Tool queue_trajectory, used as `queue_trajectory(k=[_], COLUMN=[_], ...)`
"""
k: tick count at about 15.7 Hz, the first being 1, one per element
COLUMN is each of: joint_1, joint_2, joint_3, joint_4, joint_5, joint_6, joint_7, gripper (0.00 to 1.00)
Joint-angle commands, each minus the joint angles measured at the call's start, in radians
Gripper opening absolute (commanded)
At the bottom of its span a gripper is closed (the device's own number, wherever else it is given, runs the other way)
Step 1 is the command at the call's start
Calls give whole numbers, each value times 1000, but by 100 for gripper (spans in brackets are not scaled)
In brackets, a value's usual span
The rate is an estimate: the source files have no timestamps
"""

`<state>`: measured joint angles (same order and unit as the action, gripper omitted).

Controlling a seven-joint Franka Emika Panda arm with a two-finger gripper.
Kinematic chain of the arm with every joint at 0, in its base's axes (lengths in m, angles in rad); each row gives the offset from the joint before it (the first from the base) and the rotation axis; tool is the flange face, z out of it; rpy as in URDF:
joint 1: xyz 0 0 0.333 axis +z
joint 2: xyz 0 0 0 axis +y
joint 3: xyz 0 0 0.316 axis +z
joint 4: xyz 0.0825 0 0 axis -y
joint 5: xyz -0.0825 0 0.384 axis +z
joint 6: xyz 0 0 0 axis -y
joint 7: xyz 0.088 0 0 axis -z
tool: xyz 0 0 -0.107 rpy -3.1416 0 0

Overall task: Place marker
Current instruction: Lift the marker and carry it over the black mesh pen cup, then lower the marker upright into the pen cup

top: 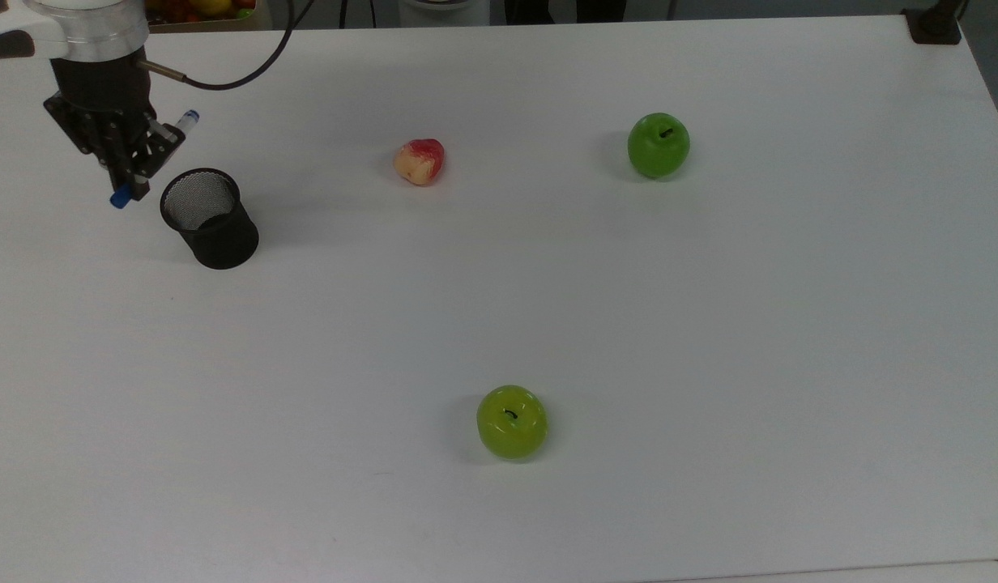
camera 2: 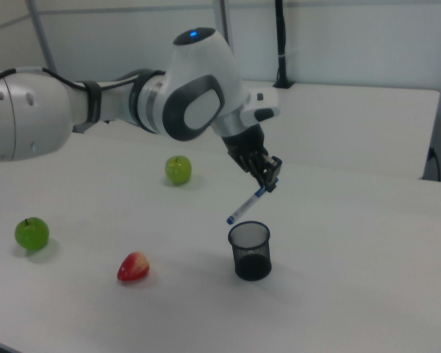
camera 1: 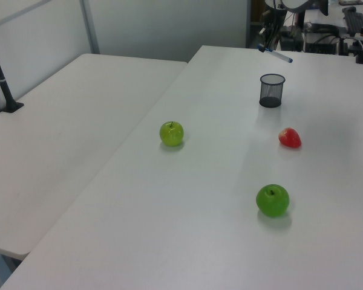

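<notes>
In the top view, find the gripper [top: 131,166] in the upper left of the frame, closed on the marker [top: 152,159]. The marker's long axis runs diagonally: one blue end points to the lower left at the gripper's tip and the other end sticks out to the upper right. The black mesh cup [top: 210,218] stands just to the right of and below the gripper on the white table [top: 548,308]; the marker is beside its mouth, not over it. In the left view, look to the upper right of the frame: the marker [camera 1: 275,53] hangs tilted in the air above the mesh cup [camera 1: 271,90] and clear of its rim. In the right view, at centre frame, the gripper [camera 2: 267,176] clamps the marker [camera 2: 245,204] near its upper end, and the shaft slopes down to the left, its low tip just above the cup's [camera 2: 249,250] rim on the left side. Judge the coming move by that tip: it likely needs shifting over the opening, and the steep slant may catch the rim.
</notes>
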<state>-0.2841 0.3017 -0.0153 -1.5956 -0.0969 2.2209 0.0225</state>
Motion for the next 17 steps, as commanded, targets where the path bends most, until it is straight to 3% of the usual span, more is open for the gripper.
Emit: queue_trajectory(k=[1, 7, 17], joint_1=[-18, -9, 0], joint_2=[-30, -13, 7], joint_3=[8, 6, 8], joint_4=[-108, -228, -242], joint_5=[8, 2, 0], joint_6=[188, 442, 457], joint_7=[-23, -16, -16], gripper=[2, 3, 6])
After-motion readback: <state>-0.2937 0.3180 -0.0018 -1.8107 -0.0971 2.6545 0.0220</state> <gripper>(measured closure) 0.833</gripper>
